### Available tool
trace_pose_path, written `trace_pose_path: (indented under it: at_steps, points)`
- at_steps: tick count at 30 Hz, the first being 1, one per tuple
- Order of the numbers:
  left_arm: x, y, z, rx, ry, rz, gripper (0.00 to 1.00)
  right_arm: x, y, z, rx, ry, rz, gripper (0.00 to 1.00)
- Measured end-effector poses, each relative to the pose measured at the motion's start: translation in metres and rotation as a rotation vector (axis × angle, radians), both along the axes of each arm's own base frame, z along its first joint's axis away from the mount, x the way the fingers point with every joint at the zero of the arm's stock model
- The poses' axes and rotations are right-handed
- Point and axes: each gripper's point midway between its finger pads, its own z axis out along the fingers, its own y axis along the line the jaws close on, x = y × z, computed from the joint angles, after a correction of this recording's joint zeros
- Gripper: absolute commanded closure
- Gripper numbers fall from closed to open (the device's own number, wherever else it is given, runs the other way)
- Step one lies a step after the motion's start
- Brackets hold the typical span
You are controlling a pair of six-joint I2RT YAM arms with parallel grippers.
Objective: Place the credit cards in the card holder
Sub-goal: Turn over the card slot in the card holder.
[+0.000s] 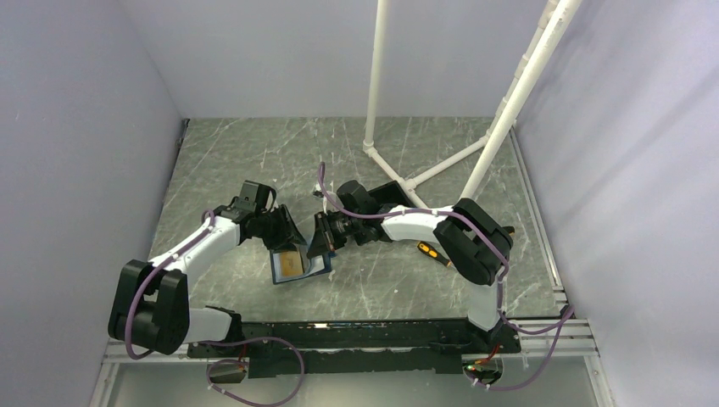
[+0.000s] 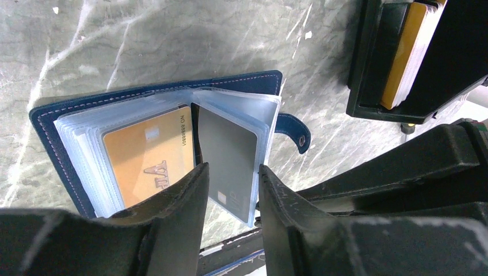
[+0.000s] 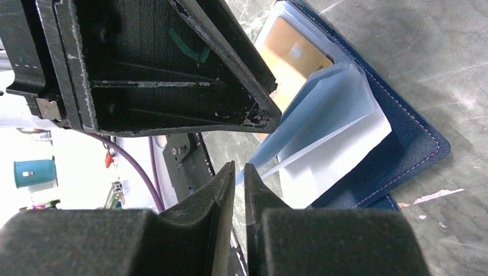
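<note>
The dark-blue card holder (image 1: pixel 298 265) lies open on the table between both grippers. In the left wrist view its cover (image 2: pixel 52 115) frames clear sleeves; one holds an orange-gold card (image 2: pixel 144 155), and a raised sleeve holds a grey card (image 2: pixel 227 149). My left gripper (image 2: pixel 233 169) is open just above that grey card and holds nothing. My right gripper (image 3: pixel 239 168) is shut on the corner of a clear sleeve (image 3: pixel 322 98) and lifts it. The orange-gold card (image 3: pixel 290 57) shows behind. More cards, orange (image 2: pixel 403 52) and whitish (image 2: pixel 424 40), stand in a black box.
The black open box (image 1: pixel 386 193) sits behind the right gripper. An orange-handled screwdriver (image 1: pixel 431 252) lies right of the holder. A white pipe frame (image 1: pixel 373 85) stands at the back. A rail (image 1: pixel 356 326) runs along the near edge.
</note>
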Motion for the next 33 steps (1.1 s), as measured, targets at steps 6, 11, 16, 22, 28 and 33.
trace_pose_path:
  at_steps: [6, 11, 16, 22, 28, 33]
  points:
    - [-0.001, 0.002, -0.002, 0.015, 0.002, 0.000, 0.66, 0.001, -0.001, -0.002, -0.007, -0.002, -0.004, 0.79]
    - [-0.002, 0.006, -0.003, 0.036, 0.004, 0.009, 0.66, 0.001, -0.006, -0.010, -0.049, -0.005, -0.017, 0.71]
    - [-0.004, 0.009, -0.002, 0.049, 0.000, 0.012, 0.66, 0.002, -0.009, -0.014, -0.072, -0.007, -0.023, 0.69]
    - [-0.007, 0.014, -0.002, 0.077, -0.001, 0.007, 0.67, 0.001, -0.014, -0.018, -0.111, -0.017, -0.034, 0.63]
    - [-0.012, 0.021, -0.004, 0.111, 0.012, 0.014, 0.68, 0.001, -0.013, -0.013, -0.116, -0.050, -0.032, 0.61]
    - [-0.013, 0.023, -0.004, 0.120, 0.011, 0.018, 0.68, 0.002, -0.015, -0.016, -0.138, -0.062, -0.036, 0.60]
